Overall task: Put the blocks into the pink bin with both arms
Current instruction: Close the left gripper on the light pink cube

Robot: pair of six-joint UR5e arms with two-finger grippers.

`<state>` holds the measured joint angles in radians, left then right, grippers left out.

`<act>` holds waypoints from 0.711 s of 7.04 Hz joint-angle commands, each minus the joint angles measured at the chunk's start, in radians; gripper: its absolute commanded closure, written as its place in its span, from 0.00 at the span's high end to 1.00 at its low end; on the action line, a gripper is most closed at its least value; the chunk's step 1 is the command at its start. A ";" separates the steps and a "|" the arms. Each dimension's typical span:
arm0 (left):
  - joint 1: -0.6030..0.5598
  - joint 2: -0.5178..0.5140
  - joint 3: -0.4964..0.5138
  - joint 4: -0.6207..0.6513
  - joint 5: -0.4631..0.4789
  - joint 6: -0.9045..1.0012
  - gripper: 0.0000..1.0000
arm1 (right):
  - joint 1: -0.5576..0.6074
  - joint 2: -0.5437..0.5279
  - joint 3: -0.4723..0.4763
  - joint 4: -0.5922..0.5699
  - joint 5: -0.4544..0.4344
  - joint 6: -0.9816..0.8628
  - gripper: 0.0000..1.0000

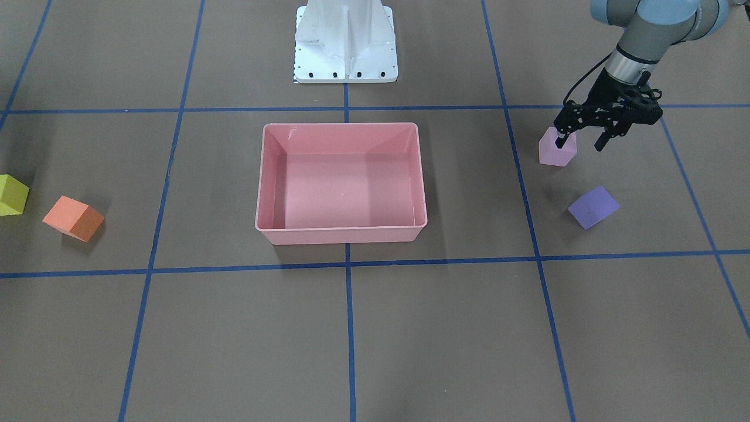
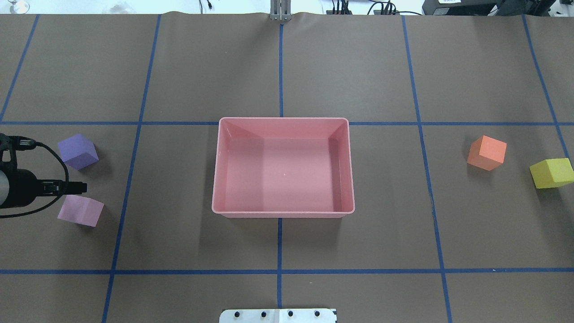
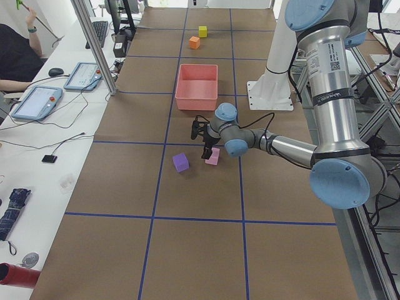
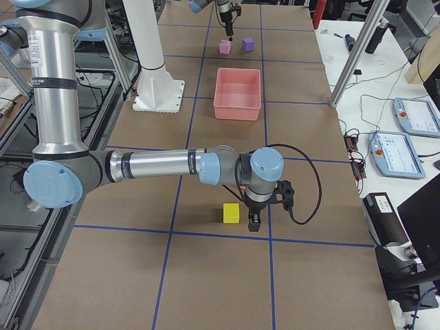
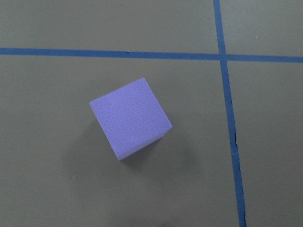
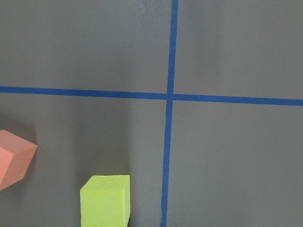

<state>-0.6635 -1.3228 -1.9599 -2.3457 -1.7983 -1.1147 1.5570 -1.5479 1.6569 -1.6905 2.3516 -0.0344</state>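
The pink bin (image 1: 343,234) stands empty mid-table, also in the overhead view (image 2: 282,213). My left gripper (image 1: 581,142) is open, one fingertip (image 1: 561,140) over the top of the lilac block (image 1: 554,153), not closed on it. The purple block (image 1: 593,207) lies close by and sits near the middle of the left wrist view (image 5: 130,118). The orange block (image 1: 73,218) and yellow block (image 1: 12,195) lie on the other side. My right gripper (image 4: 256,221) hovers just beside the yellow block (image 4: 231,213); I cannot tell whether it is open or shut. The right wrist view shows the yellow block (image 6: 106,201) and orange block (image 6: 12,161).
The white metal base (image 1: 345,41) stands behind the bin. Blue tape lines (image 2: 280,271) grid the brown table. Desks with tablets (image 3: 37,103) and metal posts (image 4: 354,58) border the table's near long side.
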 commanded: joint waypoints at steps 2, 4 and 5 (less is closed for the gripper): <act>0.076 0.001 0.009 0.002 0.043 -0.002 1.00 | 0.000 0.000 -0.006 0.000 -0.002 -0.004 1.00; 0.105 0.001 0.025 0.002 0.065 -0.002 1.00 | 0.000 0.000 -0.008 0.000 -0.002 -0.005 1.00; 0.122 -0.004 0.045 0.002 0.074 -0.002 1.00 | 0.000 0.000 -0.009 0.000 -0.002 -0.005 1.00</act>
<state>-0.5623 -1.3233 -1.9342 -2.3440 -1.7389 -1.1167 1.5570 -1.5478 1.6492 -1.6905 2.3501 -0.0396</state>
